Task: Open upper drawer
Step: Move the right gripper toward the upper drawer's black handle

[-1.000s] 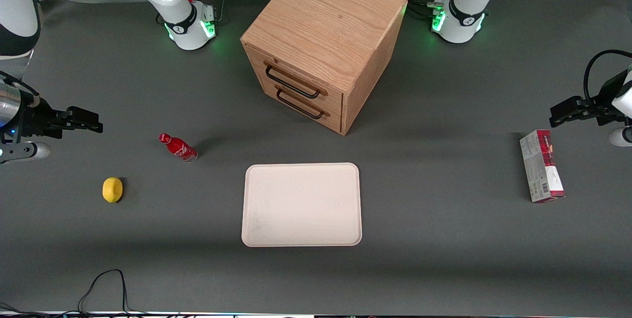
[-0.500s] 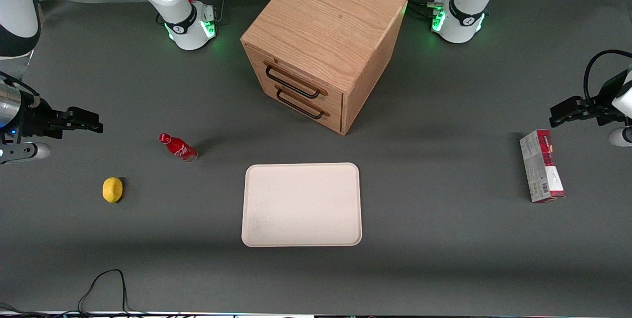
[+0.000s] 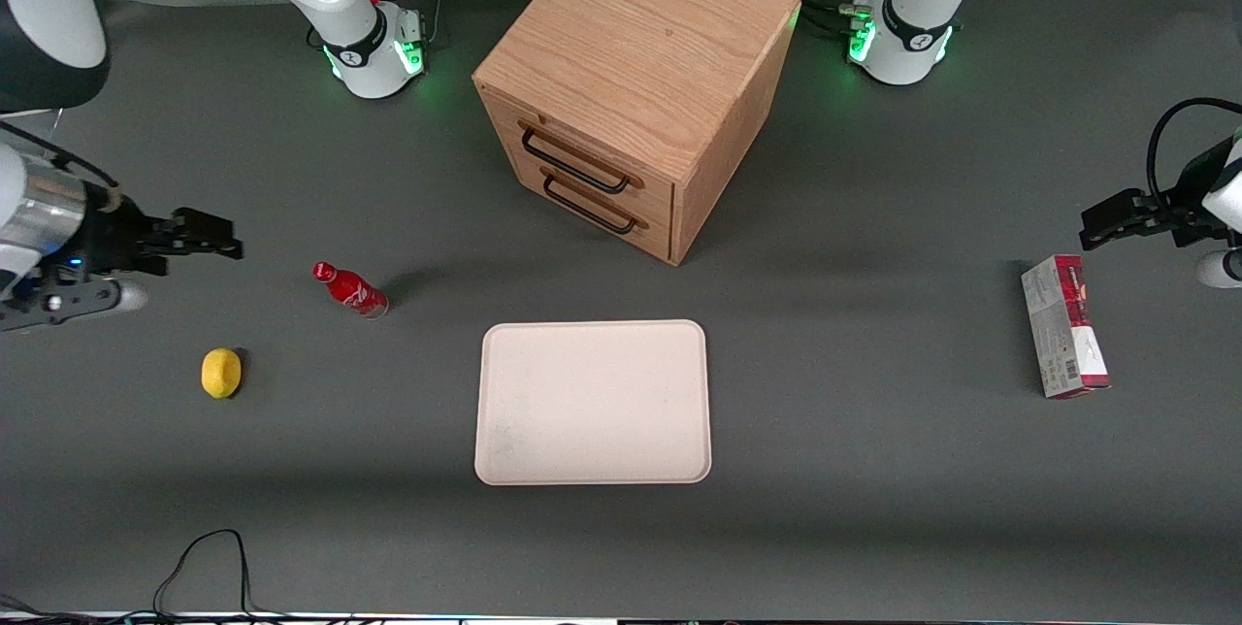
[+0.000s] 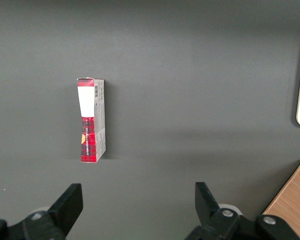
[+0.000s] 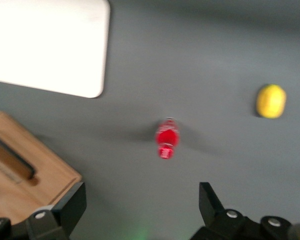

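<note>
Hanging open over bare table, your gripper (image 3: 218,240) has its two fingers set wide apart with nothing between them; the wrist view shows the gap (image 5: 142,210) plainly. It sits toward the working arm's end of the table, well apart from the cabinet (image 3: 636,86).

Nearest to it you have one red bottle (image 3: 350,289), standing on the table between the gripper and the tray (image 3: 593,402). One lemon (image 3: 221,373) lies nearer the front camera than the bottle, apart from it. In the wrist view you see the same bottle (image 5: 167,138) and lemon (image 5: 270,101), a corner of the tray (image 5: 50,45) and a corner of the cabinet (image 5: 27,182).

Next comes the single white tray, flat on the table, nearer the front camera than the cabinet.

The cabinet holds two drawers, each with one black bar handle. The upper drawer (image 3: 582,159) is the higher of the two and sits flush with the cabinet face, closed; its handle (image 3: 575,164) is untouched. The lower drawer (image 3: 602,205) is shut as well.

Toward the parked arm's end you have one red-and-white box (image 3: 1063,339), lying on its side.
</note>
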Controlling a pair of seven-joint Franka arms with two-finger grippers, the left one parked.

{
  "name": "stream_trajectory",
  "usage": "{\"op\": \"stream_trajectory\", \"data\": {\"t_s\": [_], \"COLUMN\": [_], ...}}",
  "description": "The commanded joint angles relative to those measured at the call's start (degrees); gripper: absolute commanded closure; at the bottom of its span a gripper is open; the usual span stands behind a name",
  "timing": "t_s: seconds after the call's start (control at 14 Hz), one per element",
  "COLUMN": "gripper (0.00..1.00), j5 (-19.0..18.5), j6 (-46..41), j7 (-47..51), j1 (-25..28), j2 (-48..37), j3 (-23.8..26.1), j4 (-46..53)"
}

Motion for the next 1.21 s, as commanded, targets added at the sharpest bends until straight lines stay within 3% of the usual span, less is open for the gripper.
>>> {"op": "stream_trajectory", "data": {"t_s": [0.0, 0.07, 0.43, 0.86, 1.14], "gripper": [0.0, 0.0, 0.0, 0.0, 0.0], "j5": [9.5, 12.5, 15.69, 15.7, 13.43], "j6": [-0.77, -0.85, 3.36, 6.43, 7.23], "j7": [0.09, -0.78, -2.9, -8.86, -10.79], "j1": [1.05, 2.45, 11.94, 18.98, 22.58], "j2": [3.48, 4.28, 5.86, 8.06, 7.98], "j3": [-0.23, -0.14, -0.14, 0.56, 0.47], "j4": [1.95, 1.95, 2.22, 1.87, 0.12]}}
